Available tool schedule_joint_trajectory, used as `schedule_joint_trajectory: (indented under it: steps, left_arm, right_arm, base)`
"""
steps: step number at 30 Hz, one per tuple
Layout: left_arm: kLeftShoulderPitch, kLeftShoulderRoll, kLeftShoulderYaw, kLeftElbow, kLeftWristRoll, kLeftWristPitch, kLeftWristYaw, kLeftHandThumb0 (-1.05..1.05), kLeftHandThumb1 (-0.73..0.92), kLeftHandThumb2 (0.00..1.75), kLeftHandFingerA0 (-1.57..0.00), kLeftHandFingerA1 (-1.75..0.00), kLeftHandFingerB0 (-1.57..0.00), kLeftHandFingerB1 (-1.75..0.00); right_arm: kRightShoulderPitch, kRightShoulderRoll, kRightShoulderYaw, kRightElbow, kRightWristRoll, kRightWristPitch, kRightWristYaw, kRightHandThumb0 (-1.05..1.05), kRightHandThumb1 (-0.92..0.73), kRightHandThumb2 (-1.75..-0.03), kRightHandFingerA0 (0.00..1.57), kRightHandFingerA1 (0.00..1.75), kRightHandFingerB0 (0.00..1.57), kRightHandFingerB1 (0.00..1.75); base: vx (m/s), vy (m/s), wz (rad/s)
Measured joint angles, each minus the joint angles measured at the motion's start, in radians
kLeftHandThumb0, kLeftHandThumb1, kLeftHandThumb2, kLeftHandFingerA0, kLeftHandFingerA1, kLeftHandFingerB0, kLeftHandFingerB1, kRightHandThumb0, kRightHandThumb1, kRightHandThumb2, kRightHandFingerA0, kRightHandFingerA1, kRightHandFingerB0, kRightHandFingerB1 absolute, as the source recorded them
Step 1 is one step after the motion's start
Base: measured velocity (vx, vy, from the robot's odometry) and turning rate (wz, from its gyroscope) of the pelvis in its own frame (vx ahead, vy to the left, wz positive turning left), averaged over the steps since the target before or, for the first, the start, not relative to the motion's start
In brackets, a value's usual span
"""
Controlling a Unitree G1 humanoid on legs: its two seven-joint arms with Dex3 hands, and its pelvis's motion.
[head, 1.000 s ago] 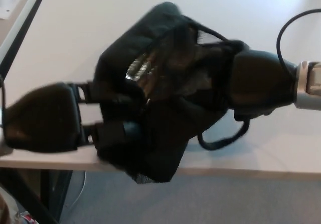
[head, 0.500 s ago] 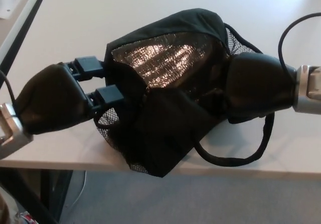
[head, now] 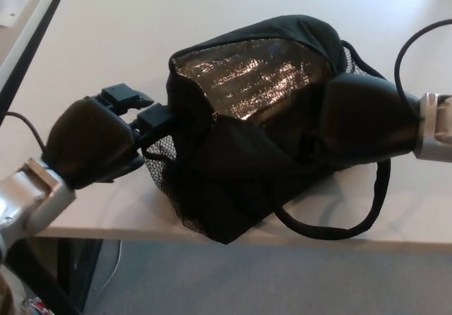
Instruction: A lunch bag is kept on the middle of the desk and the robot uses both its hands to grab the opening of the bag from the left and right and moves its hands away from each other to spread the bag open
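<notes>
Since a second ago the bag point(head: 233, 181) has gone from a crumpled, blurred heap to a spread shape, and its mouth now gapes wide enough to show the lining point(head: 254, 75). It has also shifted toward the right and away from the camera. The left hand point(head: 106, 135) has come down and tilted, so more of its silver wrist shows at the lower left. The right hand point(head: 364, 121) has hardly moved.

The bag is soft black cloth, sagging in folds, and sits at the front middle of the bench point(head: 106, 39) with its lower corner hanging over the edge. The lining is crinkled silver foil that catches the light. A patch of black mesh point(head: 161, 156) covers the left side, and a thin black strap point(head: 332, 227) loops out over the bench at the lower right.

The left hand's blocky black fingers point(head: 157, 116) stand apart, one against the left rim of the opening and the other in the air. The right hand is a smooth rounded black shell pressed into the bag's right side; its fingers are buried in the cloth, so I cannot tell how they stand. The bench is smooth and pale.
</notes>
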Motion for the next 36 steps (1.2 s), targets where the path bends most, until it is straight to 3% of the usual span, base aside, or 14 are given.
schedule_joint_trajectory:
  steps: [1,2,7,10,13,15,17,18,20,25,33,34,35,36]
  left_arm:
    - [-0.001,-0.020,0.001,0.013,-0.011,0.011,-0.009,-0.18,0.50,0.58,-0.51,-0.43,-0.32,-0.38]
    - [-0.001,-0.031,0.001,0.019,-0.017,0.016,-0.012,-0.16,0.55,0.59,-0.50,-0.42,-0.31,-0.37]
    - [0.014,-0.074,-0.001,0.006,-0.058,0.057,-0.047,-0.20,0.58,0.57,-0.54,-0.38,-0.32,-0.33]
    - [0.037,-0.077,-0.004,-0.041,-0.077,0.078,-0.074,-0.15,0.55,0.58,-0.50,-0.42,-0.31,-0.37]
    - [0.062,-0.075,-0.004,-0.111,-0.100,0.105,-0.113,-0.15,0.56,0.59,-0.50,-0.42,-0.30,-0.37]
    - [0.077,-0.069,-0.004,-0.156,-0.111,0.120,-0.137,-0.08,0.52,0.56,-0.58,-0.49,-0.32,-0.34]
    - [0.083,-0.054,-0.004,-0.192,-0.114,0.130,-0.142,-0.06,0.54,0.56,-0.54,-0.45,-0.31,-0.34]
    - [0.083,-0.041,0.001,-0.206,-0.116,0.130,-0.140,-0.04,0.52,0.53,-0.41,-0.41,-0.29,-0.32]
    - [0.083,-0.023,0.019,-0.231,-0.123,0.129,-0.137,0.03,0.52,0.58,-0.35,-0.39,-0.28,-0.33]
    - [0.071,0.032,0.130,-0.349,-0.175,0.131,-0.130,0.03,0.33,0.86,-0.26,-0.55,-0.16,-0.50]
    - [0.059,0.062,0.202,-0.437,-0.200,0.144,-0.148,-0.03,0.37,0.87,-0.23,-0.53,-0.16,-0.50]
    - [0.059,0.063,0.210,-0.448,-0.202,0.145,-0.150,-0.06,0.57,0.57,-0.34,-0.33,-0.25,-0.30]
    - [0.059,0.064,0.214,-0.454,-0.203,0.145,-0.151,-0.06,0.57,0.57,-0.34,-0.33,-0.25,-0.30]
    - [0.059,0.066,0.222,-0.464,-0.205,0.146,-0.153,-0.04,0.36,0.87,-0.16,-0.51,-0.07,-0.46]
  right_arm:
    - [0.000,-0.003,0.005,-0.002,-0.010,0.000,-0.022,-0.35,-0.43,-0.88,1.22,1.33,0.90,0.98]
    - [0.000,-0.004,0.008,-0.002,-0.016,0.000,-0.032,-0.37,-0.54,-0.59,0.92,1.71,0.94,0.86]
    - [0.001,-0.010,0.035,0.007,-0.059,-0.001,-0.110,-0.25,-0.55,-0.58,0.92,1.71,0.89,1.15]
    - [0.001,-0.014,0.044,0.026,-0.078,-0.002,-0.152,-0.33,-0.56,-0.59,0.87,1.67,0.88,1.00]
    - [0.000,-0.019,0.050,0.053,-0.097,-0.004,-0.191,-0.35,-0.57,-0.60,0.73,1.48,0.64,0.65]
    - [-0.001,-0.021,0.044,0.072,-0.102,-0.005,-0.201,-0.47,-0.54,-0.58,0.42,0.45,0.27,0.30]
    - [-0.007,-0.022,0.012,0.101,-0.096,-0.005,-0.189,-0.57,-0.41,-0.70,0.25,0.44,0.12,0.37]
    - [-0.017,-0.022,-0.017,0.114,-0.087,-0.004,-0.177,-0.57,-0.50,-0.55,0.13,0.35,0.02,0.19]
    - [-0.038,-0.022,-0.060,0.130,-0.073,0.003,-0.165,-0.63,-0.39,-0.77,0.09,0.45,0.00,0.11]
    - [-0.135,-0.019,-0.220,0.204,-0.023,0.077,-0.142,-0.75,-0.44,-0.76,0.16,0.46,0.00,0.04]
    - [-0.181,-0.006,-0.365,0.185,0.055,0.167,-0.011,-0.71,-0.40,-0.77,0.14,0.49,0.00,0.09]
    - [-0.179,-0.006,-0.386,0.171,0.068,0.179,0.012,-0.73,-0.42,-0.78,0.14,0.45,0.00,0.07]
    - [-0.179,-0.006,-0.399,0.162,0.076,0.185,0.024,-0.73,-0.42,-0.78,0.14,0.45,0.00,0.07]
    - [-0.176,-0.006,-0.422,0.142,0.091,0.197,0.047,-0.79,-0.48,-0.80,0.19,0.44,0.00,0.00]
  base:
    - [0.00,0.000,0.00]
    - [0.00,0.000,0.00]
    - [0.00,0.000,0.00]
    - [0.00,0.000,0.00]
    - [0.00,0.000,0.00]
    - [0.00,0.000,0.00]
    - [0.00,0.000,0.00]
    - [0.00,0.000,0.00]
    - [0.00,0.000,0.00]
    - [0.00,0.000,0.00]
    - [0.00,0.000,0.00]
    - [0.00,0.000,0.00]
    - [0.00,0.000,0.00]
    - [0.00,0.000,0.00]
